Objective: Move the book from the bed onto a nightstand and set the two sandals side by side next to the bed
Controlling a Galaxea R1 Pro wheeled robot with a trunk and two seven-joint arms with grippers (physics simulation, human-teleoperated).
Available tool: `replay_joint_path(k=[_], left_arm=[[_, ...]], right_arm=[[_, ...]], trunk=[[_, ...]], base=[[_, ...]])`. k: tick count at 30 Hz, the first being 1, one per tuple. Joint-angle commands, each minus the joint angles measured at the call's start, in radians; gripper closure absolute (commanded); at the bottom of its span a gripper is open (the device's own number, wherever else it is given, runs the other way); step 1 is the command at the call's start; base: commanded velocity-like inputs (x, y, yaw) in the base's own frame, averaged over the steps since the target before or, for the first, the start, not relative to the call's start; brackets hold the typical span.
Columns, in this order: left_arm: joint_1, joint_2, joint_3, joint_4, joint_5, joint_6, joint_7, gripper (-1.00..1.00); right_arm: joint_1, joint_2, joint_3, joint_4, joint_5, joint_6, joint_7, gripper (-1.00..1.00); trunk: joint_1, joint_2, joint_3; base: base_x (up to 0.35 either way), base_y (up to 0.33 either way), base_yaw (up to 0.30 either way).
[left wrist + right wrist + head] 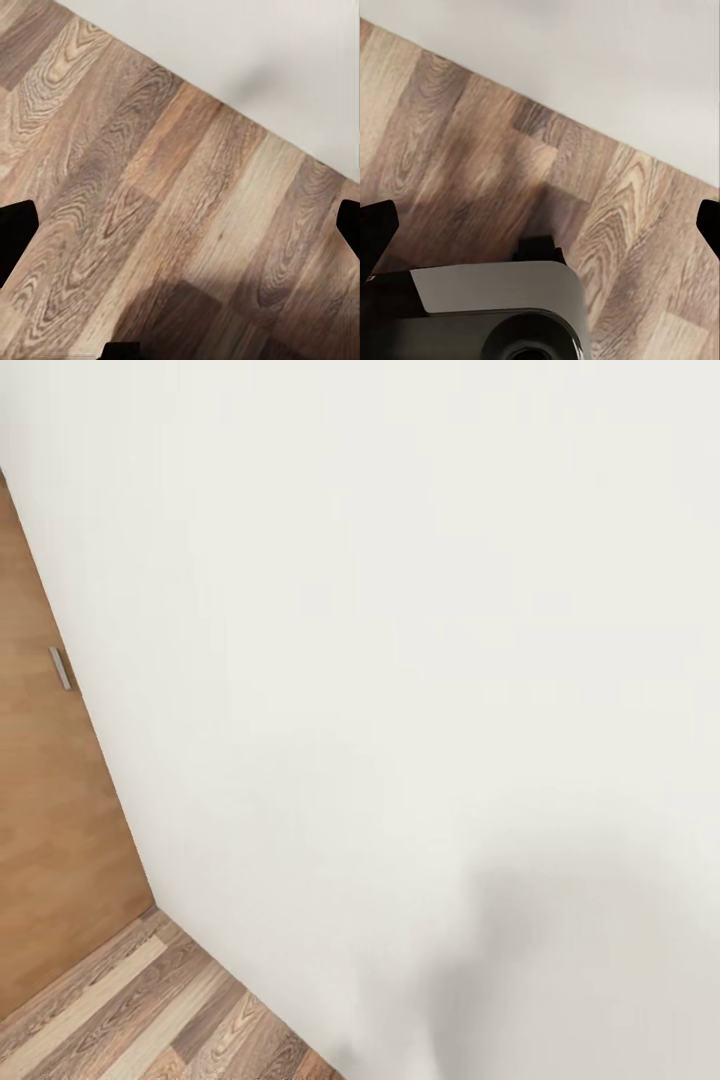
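The book, the bed, the nightstand and the sandals are out of view. The head view faces a plain white wall (420, 660) at close range, above a strip of wood-plank floor (150, 1015). In the left wrist view my left gripper (182, 229) is open, its dark fingertips (15, 232) at the frame's two sides with bare floor between them. In the right wrist view my right gripper (542, 229) is open too, with nothing between its fingertips (375, 229), over the floor near the foot of the wall.
A tall light-brown wooden panel (50, 830) with a small metal handle (61, 668) meets the wall at the left. A grey and black part of my own body (495, 315) lies below the right gripper. The wall (262, 60) stands close ahead.
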Motion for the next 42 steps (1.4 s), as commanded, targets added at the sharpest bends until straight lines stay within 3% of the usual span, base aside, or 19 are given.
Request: replay_joint_path(k=[1, 42], left_arm=[[0.000, 0.000, 0.000, -0.001, 0.001, -0.002, -0.001, -1.00], [0.000, -0.001, 0.000, -0.001, 0.001, -0.002, -0.001, -1.00]], right_arm=[[0.001, 0.000, -0.002, -0.001, -0.001, -0.002, 0.000, -1.00], [0.001, 0.000, -0.002, -0.001, -0.001, -0.002, 0.000, -1.00]], trunk=[[0.000, 0.000, -0.001], [0.000, 0.000, -0.001]], base=[[0.000, 0.000, 0.279], [0.000, 0.000, 0.282]])
